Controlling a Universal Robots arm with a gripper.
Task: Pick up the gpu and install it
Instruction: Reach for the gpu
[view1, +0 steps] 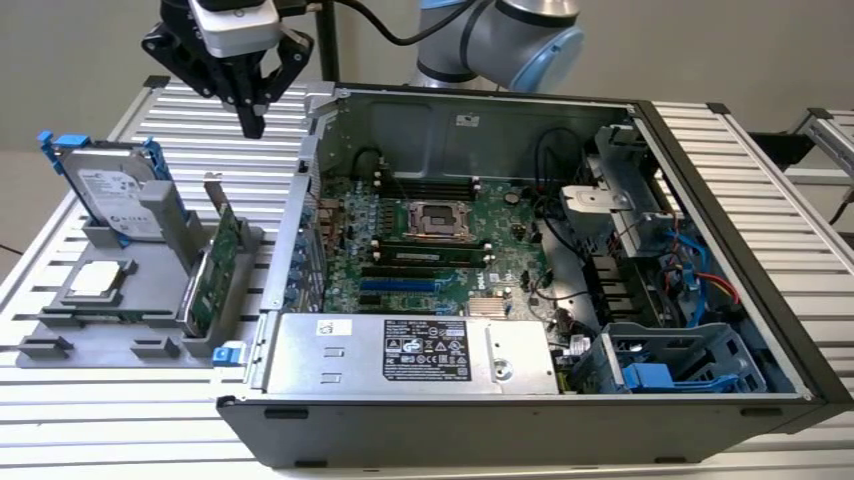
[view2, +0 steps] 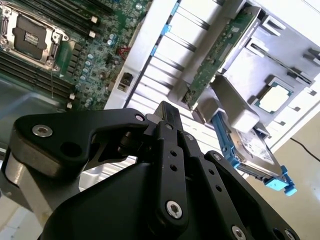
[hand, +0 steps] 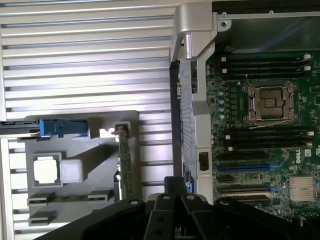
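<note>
The gpu (view1: 214, 265) stands on its long edge in a slot of the grey holder (view1: 134, 325), left of the open computer case in the exterior view. Its green board faces the case and its silver bracket sticks up at the far end. In the second wrist view the gpu (view2: 215, 60) shows its green side, and in the first wrist view the gpu (hand: 124, 160) is seen edge-on. My gripper (view1: 251, 125) hangs well above the table behind the gpu, near the case's back corner. Its black fingers (view2: 167, 112) are pressed together with nothing between them; the gripper (hand: 175, 184) is shut.
A silver hard drive in a blue frame (view1: 114, 190) leans upright at the holder's far left. A square CPU chip (view1: 100, 280) lies flat in the holder. The open case (view1: 721, 200) shows the motherboard (view1: 441, 240), its slots and the power supply (view1: 400, 350). The table is ribbed metal.
</note>
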